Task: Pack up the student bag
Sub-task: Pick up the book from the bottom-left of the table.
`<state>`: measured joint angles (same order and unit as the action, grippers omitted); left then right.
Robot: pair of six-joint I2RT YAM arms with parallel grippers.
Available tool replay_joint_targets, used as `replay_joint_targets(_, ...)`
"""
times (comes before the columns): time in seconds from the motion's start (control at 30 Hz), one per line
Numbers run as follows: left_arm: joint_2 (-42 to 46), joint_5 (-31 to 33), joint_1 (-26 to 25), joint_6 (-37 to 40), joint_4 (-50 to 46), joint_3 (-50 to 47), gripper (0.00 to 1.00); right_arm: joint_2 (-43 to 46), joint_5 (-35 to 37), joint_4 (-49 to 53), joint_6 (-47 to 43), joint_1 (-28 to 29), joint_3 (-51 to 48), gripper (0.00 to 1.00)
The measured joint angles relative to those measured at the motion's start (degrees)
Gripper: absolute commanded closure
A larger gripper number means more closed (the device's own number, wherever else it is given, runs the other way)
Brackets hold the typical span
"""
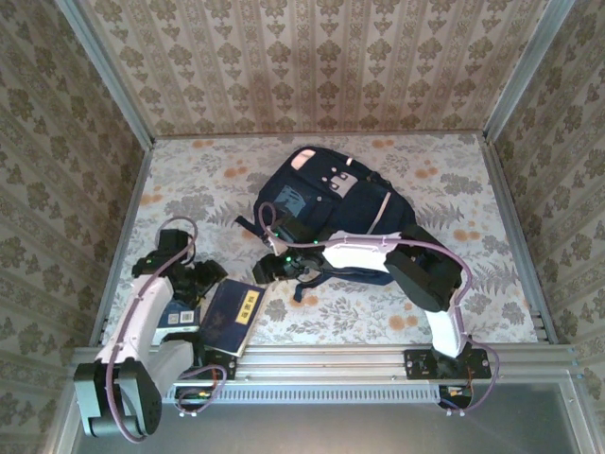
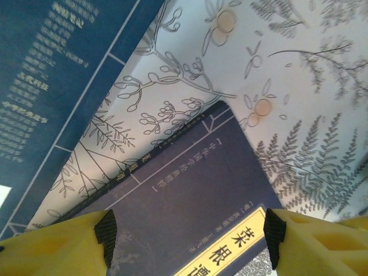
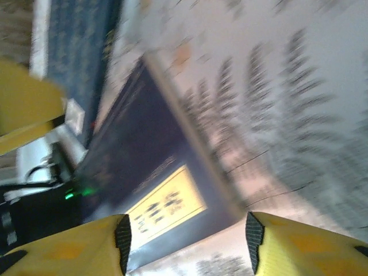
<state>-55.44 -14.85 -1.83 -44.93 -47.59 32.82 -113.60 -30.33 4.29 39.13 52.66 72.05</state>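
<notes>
The student bag (image 1: 331, 203), a navy-blue backpack with pale trim, lies on the flowered tabletop at the middle back. A dark blue book with a yellow title label (image 1: 234, 317) lies in front of it, near the table's front edge. My left gripper (image 1: 210, 276) hovers over this book (image 2: 190, 190), open (image 2: 187, 236), with the book's cover showing between its yellow fingers and nothing held. My right gripper (image 1: 265, 270) reaches left from the bag's front edge. It is open (image 3: 187, 236) and looks down on the same book (image 3: 155, 190) through a blurred view.
A second blue book (image 1: 175, 317) lies under my left arm, to the left of the labelled one (image 2: 52, 86). Patterned walls close in the table on three sides. A metal rail (image 1: 331, 359) runs along the front edge. Bare tablecloth (image 1: 492, 284) lies right of the bag.
</notes>
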Motion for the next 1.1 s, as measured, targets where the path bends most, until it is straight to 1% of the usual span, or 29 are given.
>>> replay_joint_targets(0.1,-1.22,-0.13,0.0,-0.55,1.75,-1.99,0.29,0.07,-3.61,-0.85,2.12,1.16,-1.88,0.39)
replay_joint_targets(0.37,-1.42,1.4,0.0,-1.97,4.76,-2.86,0.29,-0.44,-7.19,1.16,5.46,3.23,-3.1,0.39)
replay_joint_targets(0.5,-2.62,1.46,0.0,-2.69,6.97,-4.83,0.3,-3.87,-8.33,0.44,8.63,3.89,-1.03,0.4)
replay_joint_targets(0.73,-5.51,2.23,0.37,-3.1,10.16,-5.97,0.32,-8.26,-8.39,0.35,13.51,2.71,5.4,0.44)
replay_joint_targets(0.93,-5.44,2.23,0.39,-3.54,10.38,-6.14,0.32,-9.7,-7.82,-0.7,16.57,2.34,8.31,0.56)
replay_joint_targets(1.1,-4.46,1.4,0.42,-3.61,10.8,-6.34,0.33,-9.7,-7.13,-0.83,17.03,2.32,9.66,0.78)
